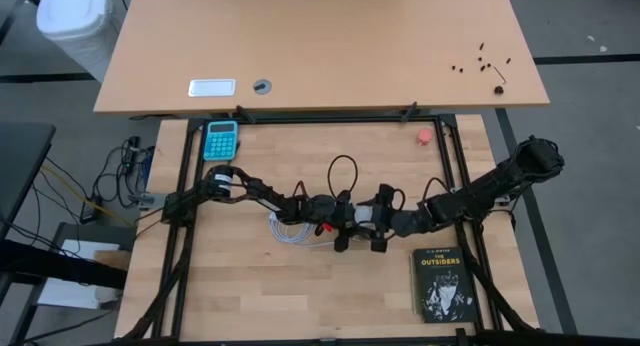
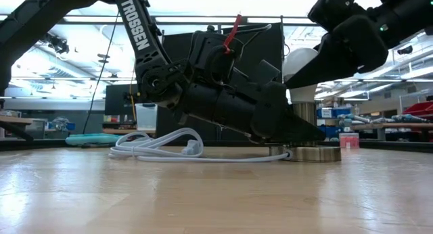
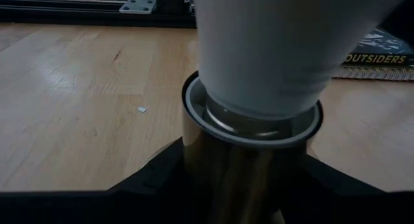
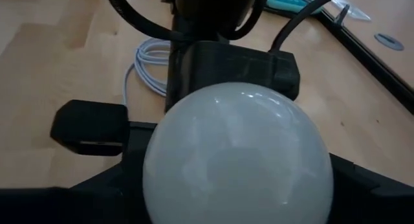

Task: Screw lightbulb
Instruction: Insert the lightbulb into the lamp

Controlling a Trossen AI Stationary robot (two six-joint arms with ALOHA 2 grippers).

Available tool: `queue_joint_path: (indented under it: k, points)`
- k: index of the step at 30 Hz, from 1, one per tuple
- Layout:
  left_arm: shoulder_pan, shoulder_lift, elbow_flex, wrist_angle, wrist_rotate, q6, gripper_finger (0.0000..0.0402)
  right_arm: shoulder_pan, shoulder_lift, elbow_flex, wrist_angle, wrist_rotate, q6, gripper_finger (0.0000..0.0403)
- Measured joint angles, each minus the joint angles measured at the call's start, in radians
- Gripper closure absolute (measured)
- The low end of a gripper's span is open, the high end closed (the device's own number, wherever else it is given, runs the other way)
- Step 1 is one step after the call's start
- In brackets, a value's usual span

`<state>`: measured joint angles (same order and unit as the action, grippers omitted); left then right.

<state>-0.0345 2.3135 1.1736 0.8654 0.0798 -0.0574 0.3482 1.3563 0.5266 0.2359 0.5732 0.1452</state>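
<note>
- Right tool (image 4: 236, 204) pinches the lightbulb (image 4: 238, 156) by its globe, at centre frame in the high view.
- Left tool (image 3: 249, 185) clamps the socket (image 3: 249, 175) beneath, on the desk (image 1: 300, 276).
- Bulb glass appears light, smooth, brittle: grip the widest part gently.

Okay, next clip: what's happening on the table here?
Both arms meet at mid-table over a lamp socket. The left tool clamps the socket's metal neck, steadying it on its round base. The right tool grips the white lightbulb, which stands upright with its narrow end in the socket's collar; how far it's threaded can't be seen. The socket's white cord lies coiled beside it; a black book lies nearer the front edge.
</note>
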Motion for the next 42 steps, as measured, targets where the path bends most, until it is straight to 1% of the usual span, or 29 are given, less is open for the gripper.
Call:
queue_joint_path:
  k: [7,14,25,33,37,42]
  points:
    - [0.000,0.000,0.000,0.000,0.000,0.000,0.0208,-0.030,0.000,0.000,0.016,-0.045,-0.014,0.0101]
    - [0.000,0.000,0.000,0.000,0.000,0.000,0.0208,-0.055,0.000,0.000,0.019,-0.097,-0.015,0.0144]
    - [0.000,0.000,0.000,0.000,0.000,0.000,0.0208,-0.055,0.000,0.000,0.018,-0.097,-0.004,0.0149]
    - [0.000,0.000,0.000,0.000,-0.001,0.000,0.0208,-0.055,0.000,0.000,0.011,-0.089,0.048,0.0148]
    - [-0.002,0.000,0.000,0.000,-0.040,-0.003,0.0208,-0.052,0.000,0.001,0.002,-0.079,0.092,0.0149]
    - [-0.006,0.000,0.000,0.007,-0.108,-0.031,0.0208,-0.031,0.000,0.001,-0.015,-0.006,0.123,0.0146]
